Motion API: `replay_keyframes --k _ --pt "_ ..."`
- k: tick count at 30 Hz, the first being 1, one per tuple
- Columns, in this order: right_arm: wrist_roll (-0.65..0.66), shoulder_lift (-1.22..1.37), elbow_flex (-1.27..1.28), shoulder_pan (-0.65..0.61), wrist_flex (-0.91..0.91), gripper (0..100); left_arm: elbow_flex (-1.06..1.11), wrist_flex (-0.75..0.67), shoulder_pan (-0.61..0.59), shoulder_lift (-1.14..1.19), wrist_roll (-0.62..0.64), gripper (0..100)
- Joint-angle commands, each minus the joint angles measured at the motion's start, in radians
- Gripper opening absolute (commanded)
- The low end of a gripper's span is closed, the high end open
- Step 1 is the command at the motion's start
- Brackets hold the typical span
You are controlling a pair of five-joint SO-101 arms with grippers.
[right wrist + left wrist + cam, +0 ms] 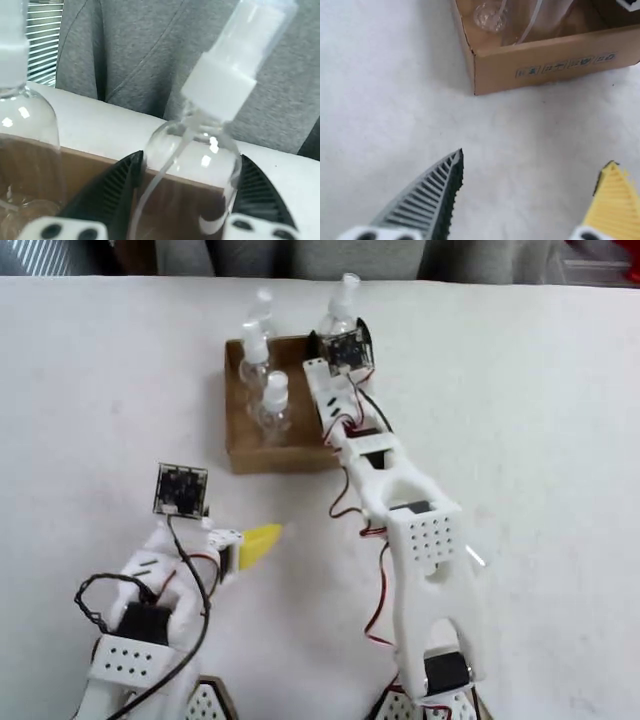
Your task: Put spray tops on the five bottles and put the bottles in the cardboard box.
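The cardboard box (240,440) lies at the table's middle back. Clear bottles with white spray tops stand in its left part, one (272,405) nearer and one (254,352) farther. My right gripper (340,328) is at the box's far right corner, shut on a clear bottle (342,302) with a spray top. In the right wrist view this bottle (200,155) sits tilted between the black fingers (112,187) of the right gripper (190,159), over the box wall (85,167). My left gripper (535,159) hangs open over bare table in front of the box (545,65).
Another bottle top (264,302) shows at the box's far edge. A second bottle (20,125) stands beside the held one. Red and black cables (378,600) run along the right arm. Grey fabric (150,50) lies behind the table's back edge.
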Motion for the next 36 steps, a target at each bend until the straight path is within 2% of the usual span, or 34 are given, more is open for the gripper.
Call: replay_keyframes --k 1,9,14,20,26,36 --pt "-0.005 -0.031 -0.044 0.001 0.004 24.3 -0.011 -0.037 -0.005 -0.010 -0.014 40" --pt "-0.006 -0.064 -0.017 0.002 0.005 24.4 -0.011 -0.038 -0.005 -0.010 -0.014 40" --pt "-0.078 -0.159 0.087 -0.004 0.004 24.5 -0.011 -0.038 -0.005 -0.010 -0.014 40" --pt "-0.084 -0.177 0.104 -0.001 0.005 24.5 -0.011 -0.037 -0.005 -0.010 -0.014 40" --pt "-0.089 -0.177 0.106 -0.005 0.061 36.5 -0.011 -0.035 -0.005 -0.010 -0.014 40" --pt "-0.092 -0.186 0.103 -0.005 0.071 36.9 -0.011 -0.035 -0.007 -0.010 -0.014 40"
